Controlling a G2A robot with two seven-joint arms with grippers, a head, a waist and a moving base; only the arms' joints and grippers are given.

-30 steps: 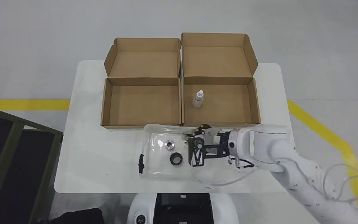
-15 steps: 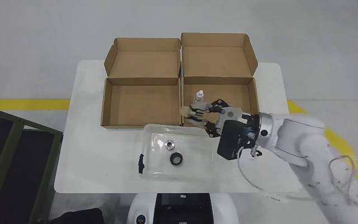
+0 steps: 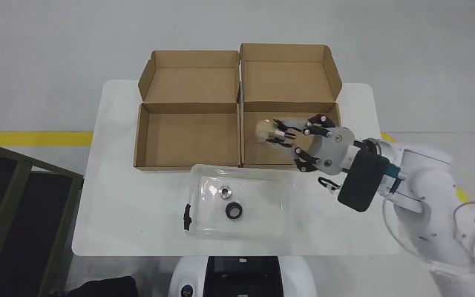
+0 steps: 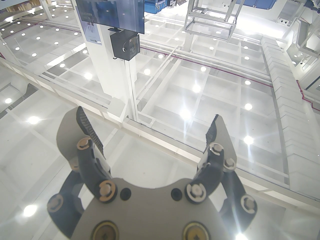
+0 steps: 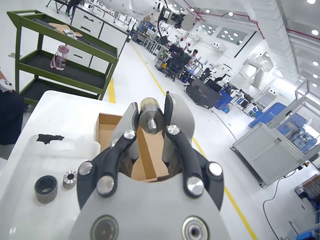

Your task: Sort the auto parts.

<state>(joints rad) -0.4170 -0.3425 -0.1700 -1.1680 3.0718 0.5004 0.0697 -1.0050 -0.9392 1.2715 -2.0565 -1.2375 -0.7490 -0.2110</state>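
The right gripper, clenching a threaded part, is swinging from the tray to the right box; drop-off is nearing.

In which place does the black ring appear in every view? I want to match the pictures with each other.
Top view: the black ring lies inside the clear tray, near its middle.
Right wrist view: the black ring stands on the tray's floor, close to the small silver cylinder but apart from it.
Left wrist view: the camera faces up at the ceiling.
Shared landmark: the small silver cylinder next to the ring.
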